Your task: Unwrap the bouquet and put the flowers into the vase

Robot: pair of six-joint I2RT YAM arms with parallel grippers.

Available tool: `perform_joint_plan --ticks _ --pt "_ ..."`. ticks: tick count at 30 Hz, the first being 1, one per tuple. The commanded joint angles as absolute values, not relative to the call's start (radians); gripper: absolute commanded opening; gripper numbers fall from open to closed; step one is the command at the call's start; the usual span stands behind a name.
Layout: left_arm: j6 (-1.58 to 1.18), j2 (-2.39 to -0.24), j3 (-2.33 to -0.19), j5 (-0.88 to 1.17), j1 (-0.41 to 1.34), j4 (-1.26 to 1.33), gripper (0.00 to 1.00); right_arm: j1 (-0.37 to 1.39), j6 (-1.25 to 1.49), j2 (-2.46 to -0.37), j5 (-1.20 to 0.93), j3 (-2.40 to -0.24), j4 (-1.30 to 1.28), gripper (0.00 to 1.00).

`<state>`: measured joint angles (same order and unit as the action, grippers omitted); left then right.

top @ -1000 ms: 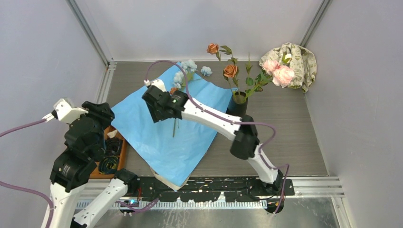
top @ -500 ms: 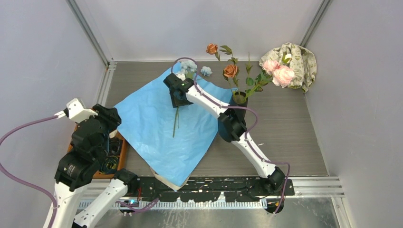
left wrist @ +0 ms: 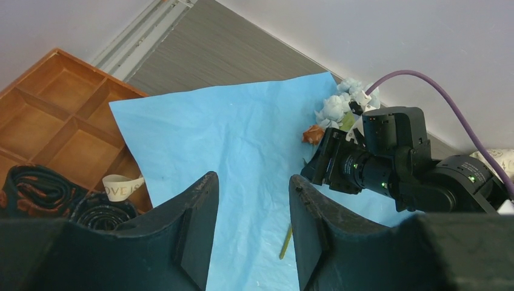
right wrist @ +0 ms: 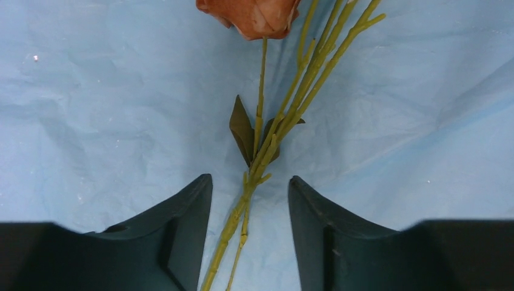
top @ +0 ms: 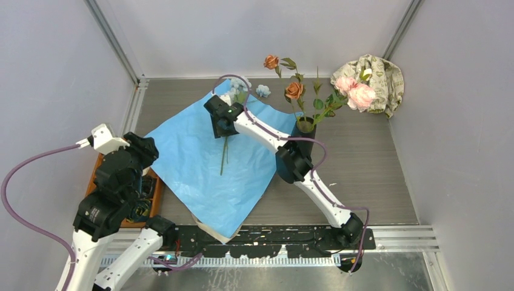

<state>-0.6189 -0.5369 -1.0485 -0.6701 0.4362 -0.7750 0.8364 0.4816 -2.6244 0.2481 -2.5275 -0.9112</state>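
**A:** Where is the right arm [top: 315,188]?

**B:** It reaches well forward from its base and leans across to the left. The elbow is bent and the wrist is tipped over, so the right gripper [right wrist: 248,194] faces straight down.

**A:** And its jaws?

**B:** Parted, with both fingers [right wrist: 182,224] level with each other.

**A:** What about the left arm [top: 97,212]?

**B:** It is folded up high on its own side. The left gripper [left wrist: 251,212] points forward and down, and its jaws are apart too.

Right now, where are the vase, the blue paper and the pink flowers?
vase [top: 301,133], top view, its black side.
blue paper [top: 194,163], top view, its flat middle.
pink flowers [top: 357,92], top view, the blossoms.
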Motion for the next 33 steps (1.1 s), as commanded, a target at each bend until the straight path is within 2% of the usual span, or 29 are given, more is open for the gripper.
perform_joint_plan --ticks 1,5,11,18,27,33 --pt "-0.604 -0.53 -1.048 -0.661 0.434 -0.736 0.47 0.829 0.51 -2.641 0.247 -2.545 -0.875 0.51" --pt "-0.602 -0.515 -1.047 -0.665 0.434 -0.747 0.48 0.825 0.513 -2.659 0.244 -2.551 -0.874 0.36" --pt "-0.598 -0.495 -1.042 -0.676 0.434 -0.756 0.48 0.825 0.524 -2.669 0.236 -2.535 -0.868 0.32" --pt "-0.595 -0.491 -1.036 -0.676 0.434 -0.756 0.48 0.825 0.531 -2.624 0.257 -2.476 -0.839 0.01" --pt "-0.6 -0.492 -1.03 -0.667 0.434 -0.756 0.48 0.833 0.549 -2.401 0.281 -2.27 -0.794 0.01" --pt "-0.608 -0.498 -1.024 -0.653 0.434 -0.746 0.48 0.886 0.608 -2.181 0.278 -1.995 -0.746 0.01"
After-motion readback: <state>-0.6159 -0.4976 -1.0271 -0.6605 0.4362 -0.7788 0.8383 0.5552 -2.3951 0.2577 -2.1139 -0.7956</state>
